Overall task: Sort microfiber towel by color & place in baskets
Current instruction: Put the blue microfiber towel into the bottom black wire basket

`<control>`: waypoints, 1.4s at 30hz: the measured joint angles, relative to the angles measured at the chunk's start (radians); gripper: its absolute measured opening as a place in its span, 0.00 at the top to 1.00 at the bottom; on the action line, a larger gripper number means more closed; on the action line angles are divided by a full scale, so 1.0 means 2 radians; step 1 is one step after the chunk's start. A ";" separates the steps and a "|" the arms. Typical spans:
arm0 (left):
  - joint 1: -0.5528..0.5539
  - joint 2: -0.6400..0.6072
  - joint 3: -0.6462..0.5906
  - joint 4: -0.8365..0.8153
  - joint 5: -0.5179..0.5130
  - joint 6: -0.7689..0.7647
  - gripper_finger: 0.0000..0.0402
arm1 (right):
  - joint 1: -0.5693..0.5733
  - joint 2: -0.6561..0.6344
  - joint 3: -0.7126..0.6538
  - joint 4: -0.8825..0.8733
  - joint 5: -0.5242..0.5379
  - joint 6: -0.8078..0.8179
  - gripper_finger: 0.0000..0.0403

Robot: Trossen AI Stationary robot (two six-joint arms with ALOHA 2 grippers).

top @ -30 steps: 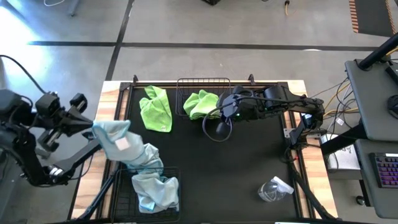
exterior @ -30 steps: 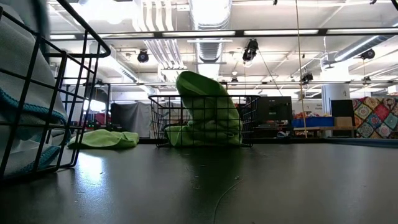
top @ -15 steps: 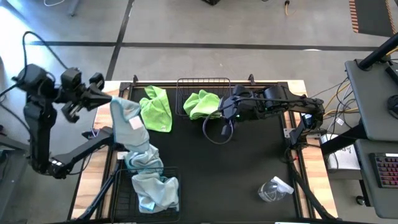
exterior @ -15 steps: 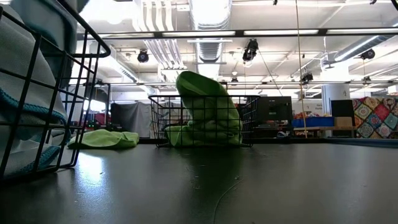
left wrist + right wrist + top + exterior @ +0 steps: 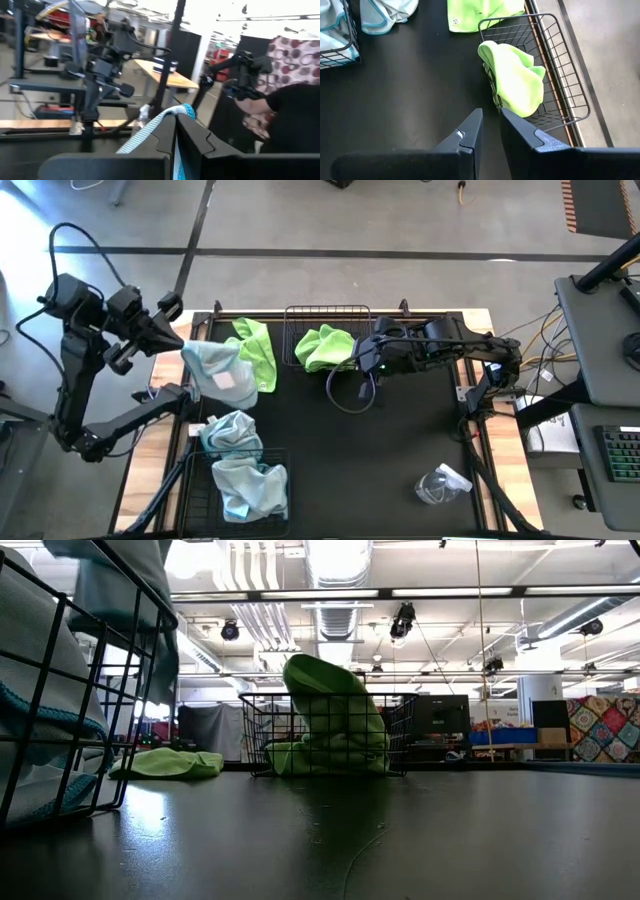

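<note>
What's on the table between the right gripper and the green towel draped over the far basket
Nothing: in the right wrist view only bare black table top separates the right gripper from the green towel draped over the basket's rim.

Two green towels (image 5: 258, 350), three blue (image 5: 222, 370), two baskets (image 5: 327, 312)

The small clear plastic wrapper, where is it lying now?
In the high view, the clear plastic wrapper lies alone on the black table near its front right corner, far from both baskets.

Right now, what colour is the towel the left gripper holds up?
Pale light blue towel, pinched in the left gripper; the high view shows it best.
</note>
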 joint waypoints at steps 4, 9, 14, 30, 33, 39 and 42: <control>-0.014 0.018 -0.005 0.002 0.009 0.000 1.00 | 0.000 0.000 0.000 0.000 0.000 0.001 0.85; -0.045 0.050 -0.005 0.002 0.046 0.004 1.00 | 0.000 0.000 0.000 0.000 0.000 0.006 0.85; -0.092 0.074 -0.002 0.002 0.048 0.040 1.00 | 0.000 0.000 0.000 0.000 0.000 0.023 0.85; -0.375 0.082 -0.002 -0.001 0.007 0.093 1.00 | 0.000 0.000 0.000 0.000 0.000 0.049 0.85; -0.441 0.078 -0.002 -0.003 -0.040 0.104 1.00 | 0.000 0.000 0.000 0.000 0.000 0.049 0.85; -0.551 0.079 -0.002 -0.064 -0.231 0.143 1.00 | 0.000 0.000 0.000 0.000 0.000 0.049 0.85; -0.597 0.087 -0.002 -0.086 -0.325 0.148 1.00 | 0.000 0.000 0.000 0.000 0.000 0.049 0.85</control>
